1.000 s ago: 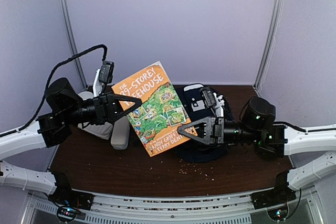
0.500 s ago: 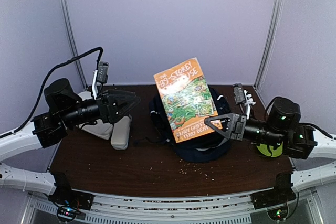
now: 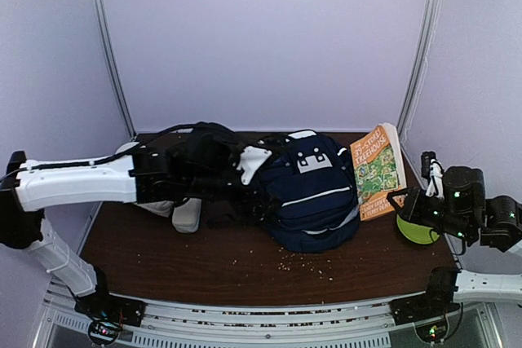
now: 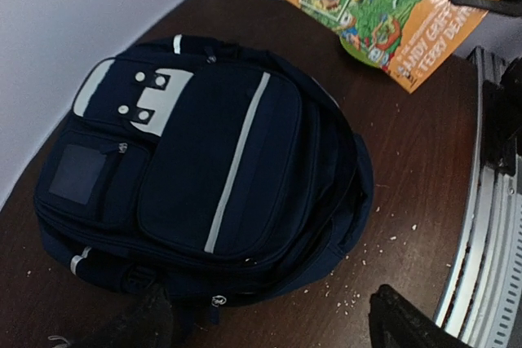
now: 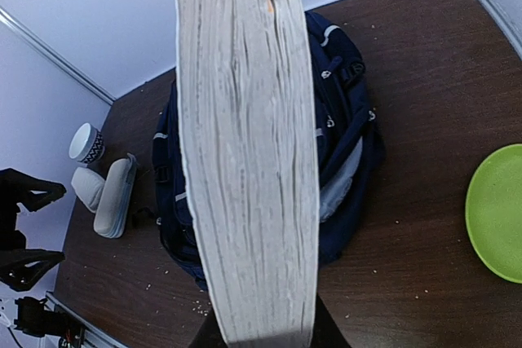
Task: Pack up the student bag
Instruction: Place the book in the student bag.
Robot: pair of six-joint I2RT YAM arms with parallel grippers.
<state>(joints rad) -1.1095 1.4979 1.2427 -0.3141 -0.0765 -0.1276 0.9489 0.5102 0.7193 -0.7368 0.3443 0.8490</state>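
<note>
The student bag (image 3: 314,193), navy with a white stripe and a white buckle patch, lies flat in the middle of the table, also filling the left wrist view (image 4: 212,169). My left gripper (image 4: 273,332) hovers open over its near edge with nothing between the fingers (image 4: 139,323); from above it sits at the bag's left side (image 3: 249,193). My right gripper (image 3: 397,201) is shut on an orange storybook (image 3: 377,170), held upright to the right of the bag. In the right wrist view the book's page edge (image 5: 245,144) hides much of the bag (image 5: 347,112).
A lime green plate (image 3: 416,231) lies at the right, under the right arm. A grey pencil case (image 3: 188,214) and a white patterned cup (image 5: 86,144) sit left of the bag. Crumbs are scattered on the dark wooden table (image 3: 245,270) in front of the bag.
The left gripper let go of the book, opened and swung right to the bag. The right gripper carried the book from over the bag to its right side and lower.
</note>
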